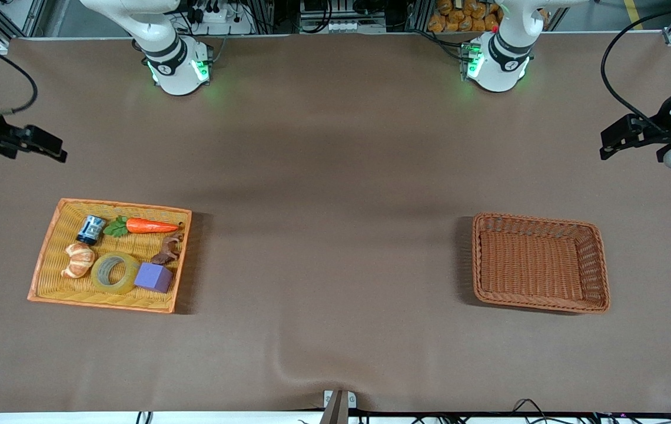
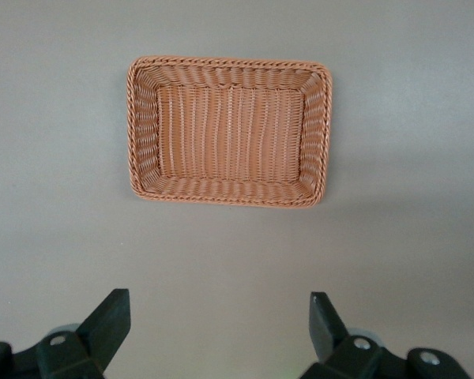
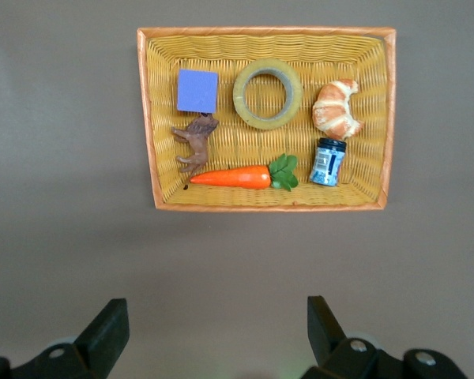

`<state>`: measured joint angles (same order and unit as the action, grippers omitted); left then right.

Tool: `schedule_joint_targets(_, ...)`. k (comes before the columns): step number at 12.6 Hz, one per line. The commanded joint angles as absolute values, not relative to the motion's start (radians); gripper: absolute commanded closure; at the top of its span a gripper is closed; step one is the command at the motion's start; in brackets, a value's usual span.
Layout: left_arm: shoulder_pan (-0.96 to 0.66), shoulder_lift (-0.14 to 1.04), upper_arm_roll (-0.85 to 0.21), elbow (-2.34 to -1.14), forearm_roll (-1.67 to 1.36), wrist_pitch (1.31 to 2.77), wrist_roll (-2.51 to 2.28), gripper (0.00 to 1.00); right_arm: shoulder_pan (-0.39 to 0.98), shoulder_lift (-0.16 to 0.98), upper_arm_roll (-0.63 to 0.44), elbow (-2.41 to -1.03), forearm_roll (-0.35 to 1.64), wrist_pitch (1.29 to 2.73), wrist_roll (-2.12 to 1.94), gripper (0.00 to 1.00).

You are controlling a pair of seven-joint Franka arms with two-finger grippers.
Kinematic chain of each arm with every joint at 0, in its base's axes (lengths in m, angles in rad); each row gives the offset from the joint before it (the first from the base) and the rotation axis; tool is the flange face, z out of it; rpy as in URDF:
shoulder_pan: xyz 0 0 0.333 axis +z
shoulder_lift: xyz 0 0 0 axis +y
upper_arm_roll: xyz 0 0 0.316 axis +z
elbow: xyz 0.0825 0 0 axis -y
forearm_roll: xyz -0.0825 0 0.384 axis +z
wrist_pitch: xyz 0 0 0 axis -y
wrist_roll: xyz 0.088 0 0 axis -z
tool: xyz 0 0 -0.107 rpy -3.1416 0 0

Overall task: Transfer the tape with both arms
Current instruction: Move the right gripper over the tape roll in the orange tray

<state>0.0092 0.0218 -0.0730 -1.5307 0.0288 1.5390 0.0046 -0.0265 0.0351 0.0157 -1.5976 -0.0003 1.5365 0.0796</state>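
The tape (image 1: 115, 272), a yellowish ring with a grey core, lies flat in the orange tray (image 1: 47, 253), between a croissant and a purple cube; it also shows in the right wrist view (image 3: 268, 93). My right gripper (image 1: 47, 147) hangs high over the bare table at the right arm's end, open and empty (image 3: 217, 320). My left gripper (image 1: 621, 138) hangs high over the left arm's end, open and empty (image 2: 220, 320), with the brown wicker basket (image 2: 146, 126) below it.
The tray also holds a croissant (image 1: 78, 259), a purple cube (image 1: 154, 277), a carrot (image 1: 148, 225), a brown toy animal (image 1: 168, 249) and a small blue jar (image 1: 90, 229). The brown wicker basket (image 1: 597, 259) is empty. A brown cloth covers the table.
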Motion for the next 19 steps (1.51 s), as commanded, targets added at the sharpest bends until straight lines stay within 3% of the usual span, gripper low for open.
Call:
schedule_joint_targets(1,0.017,0.023,-0.077,-1.534,0.012,1.548,-0.003,0.00,-0.014,0.128,0.009,-1.591,0.012,1.619,0.081,0.00)
schedule_joint_targets(10,0.009,0.156,-0.075,-1.543,0.031,1.627,-0.142,0.00,-0.150,0.524,0.009,-1.597,0.014,2.018,-0.063,0.00)
schedule_joint_targets(15,0.037,0.215,-0.074,-1.548,0.029,1.675,-0.155,0.00,-0.159,0.586,0.008,-1.704,0.014,2.247,-0.078,0.00)
schedule_joint_targets(19,0.031,0.219,-0.075,-1.546,0.029,1.692,-0.158,0.00,-0.172,0.635,0.008,-1.703,0.014,2.293,-0.083,0.00)
